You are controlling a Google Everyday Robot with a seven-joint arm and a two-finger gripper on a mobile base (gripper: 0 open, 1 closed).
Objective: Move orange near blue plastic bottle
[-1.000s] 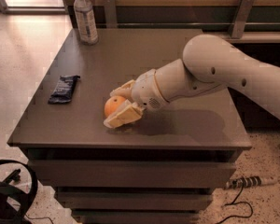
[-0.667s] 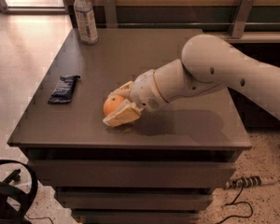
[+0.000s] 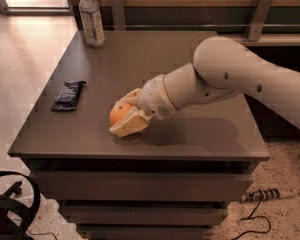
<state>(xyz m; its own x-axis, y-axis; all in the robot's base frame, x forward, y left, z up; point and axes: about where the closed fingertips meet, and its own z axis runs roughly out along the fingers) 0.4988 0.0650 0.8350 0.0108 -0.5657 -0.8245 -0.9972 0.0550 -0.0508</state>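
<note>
The orange (image 3: 118, 112) sits near the front middle of the grey table (image 3: 140, 64). My gripper (image 3: 125, 115) reaches in from the right and is shut on the orange, one cream finger (image 3: 129, 125) under its front and the other behind it. The blue plastic bottle (image 3: 91, 18), clear with a white cap and a blue-and-white label, stands upright at the table's far left corner, well away from the orange.
A flat dark blue wrapper (image 3: 68, 95) lies on the table's left side. My white arm (image 3: 230, 79) spans the right half of the table. A wooden wall with metal brackets runs behind. A cable (image 3: 260, 196) lies on the floor at the right.
The arm and the orange have barely shifted; the gripper has closed on the orange.
</note>
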